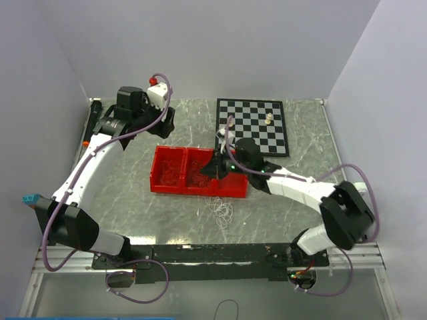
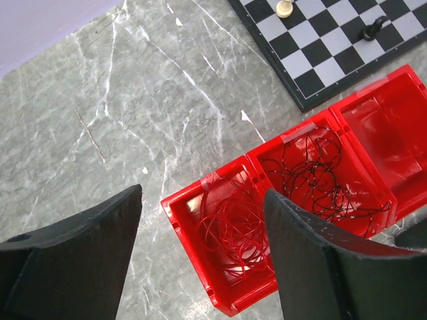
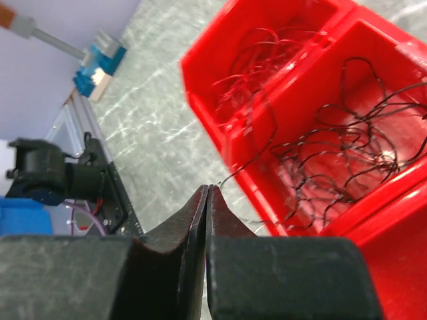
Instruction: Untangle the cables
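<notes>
The black cables (image 2: 320, 181) lie as a loose snarl in the middle compartment of the red bin (image 2: 190, 250). Their loops run every way, so I read no long axis in the bunch itself. One strand does point. It climbs over the bin's wall toward my right fingers (image 3: 207, 200), which are clenched tight. It looks nipped between their tips, though it is too fine for me to swear to that.

The red cables (image 2: 230, 230) sit in the next compartment, at the bin's left end as I see it from above. The white cables (image 1: 220, 208) lie flat on the table (image 1: 153, 213), just in front of the bin's near wall. The bin's long side runs left to right across my top view.

My left fingers (image 2: 73, 267) hang released and spread wide over the table, behind the bin's left end. Beyond the bin lies a chessboard (image 1: 253, 127) with a white piece (image 1: 268, 119) and a black piece (image 2: 373, 28) on it.
</notes>
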